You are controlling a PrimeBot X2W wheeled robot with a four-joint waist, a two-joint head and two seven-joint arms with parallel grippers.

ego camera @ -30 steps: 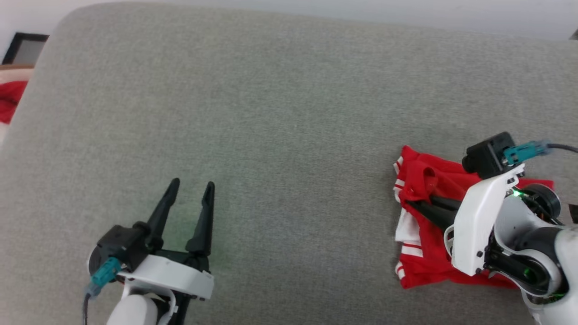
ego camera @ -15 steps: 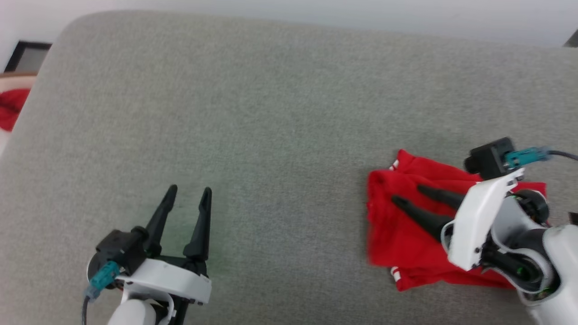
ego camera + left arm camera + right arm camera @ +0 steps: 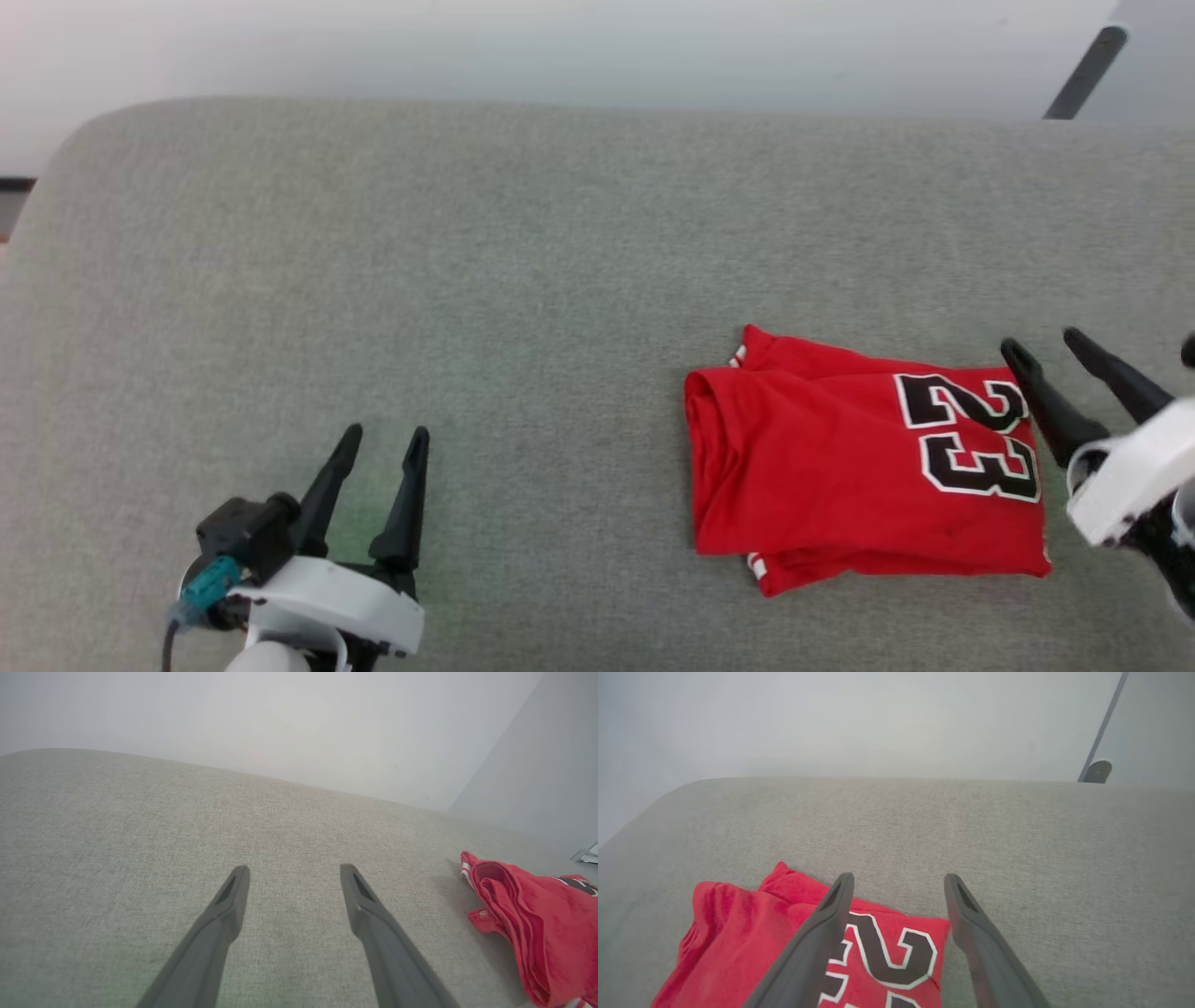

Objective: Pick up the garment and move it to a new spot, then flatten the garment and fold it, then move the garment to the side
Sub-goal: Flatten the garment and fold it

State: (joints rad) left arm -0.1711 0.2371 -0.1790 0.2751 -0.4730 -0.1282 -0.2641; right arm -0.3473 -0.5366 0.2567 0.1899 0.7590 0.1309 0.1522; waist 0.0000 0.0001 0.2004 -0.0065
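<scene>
Gaping, empty R tool (image 3: 1040,340) beside garment (image 3: 859,457)

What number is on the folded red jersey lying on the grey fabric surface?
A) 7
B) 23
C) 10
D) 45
B: the black white-edged digits on top of the folded red jersey read 23, and the right wrist view shows part of the same lettering.
</scene>
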